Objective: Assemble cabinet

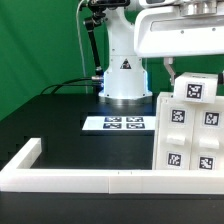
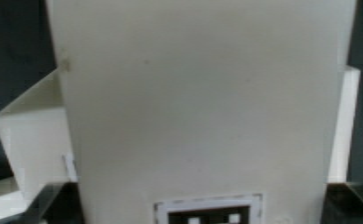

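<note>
The white cabinet body (image 1: 190, 128) stands upright at the exterior view's right, with several black-and-white tags on its faces. My gripper (image 1: 171, 70) holds a separate white piece at its top. In the wrist view a tall white cabinet piece (image 2: 187, 100) fills the picture, with one tag (image 2: 210, 212) on it close to my gripper (image 2: 187, 206). Dark fingertips (image 2: 32, 203) sit tight against both of its sides, so the jaws are closed on it. A lower white panel (image 2: 27, 140) shows behind it.
The marker board (image 1: 115, 123) lies flat on the black table in front of the robot base (image 1: 123, 75). A long low white rim bar (image 1: 90, 181) runs along the near edge and turns back at the exterior view's left (image 1: 22, 155).
</note>
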You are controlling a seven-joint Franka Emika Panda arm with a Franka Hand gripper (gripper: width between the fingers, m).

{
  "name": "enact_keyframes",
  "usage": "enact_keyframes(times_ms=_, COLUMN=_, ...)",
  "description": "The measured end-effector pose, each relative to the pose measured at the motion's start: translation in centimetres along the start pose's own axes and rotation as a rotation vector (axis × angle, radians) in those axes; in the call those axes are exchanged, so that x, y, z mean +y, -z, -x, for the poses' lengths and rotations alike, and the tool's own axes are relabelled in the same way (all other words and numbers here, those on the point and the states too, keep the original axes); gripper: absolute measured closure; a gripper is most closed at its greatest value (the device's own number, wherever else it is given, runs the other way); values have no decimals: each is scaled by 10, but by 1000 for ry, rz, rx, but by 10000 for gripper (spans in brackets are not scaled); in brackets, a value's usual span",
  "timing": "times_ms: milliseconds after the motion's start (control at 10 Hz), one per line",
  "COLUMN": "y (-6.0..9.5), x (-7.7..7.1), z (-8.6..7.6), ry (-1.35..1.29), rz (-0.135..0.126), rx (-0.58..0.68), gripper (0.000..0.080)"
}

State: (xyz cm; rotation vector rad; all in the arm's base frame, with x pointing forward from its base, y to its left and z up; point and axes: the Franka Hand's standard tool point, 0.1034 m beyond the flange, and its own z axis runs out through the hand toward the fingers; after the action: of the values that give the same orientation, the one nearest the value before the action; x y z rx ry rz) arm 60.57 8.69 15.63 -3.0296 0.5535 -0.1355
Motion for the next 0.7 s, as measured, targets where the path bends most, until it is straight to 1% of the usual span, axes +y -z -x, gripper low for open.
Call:
enact_keyframes(times_ms=100, y=0, x=0, z=-1, ry=-53, rz=-6, rx=5, gripper=243)
enact_keyframes(times_ms=200, y=-1, x=-1, z=-2, ry=-145, rz=-17, rx=15, gripper=243)
enact_keyframes(times_ms=400, y=-1, x=-2, z=-2, ry=-251, rz=-25, rx=13, gripper=243)
enact_keyframes(times_ms=600, y=0, x=-3, z=-2, ry=-414, rz=-40, rx=5, gripper=243)
enact_keyframes(times_ms=700, y=-1, x=-3, z=-3, ry=-508, rz=-53, rx=-1, gripper=243)
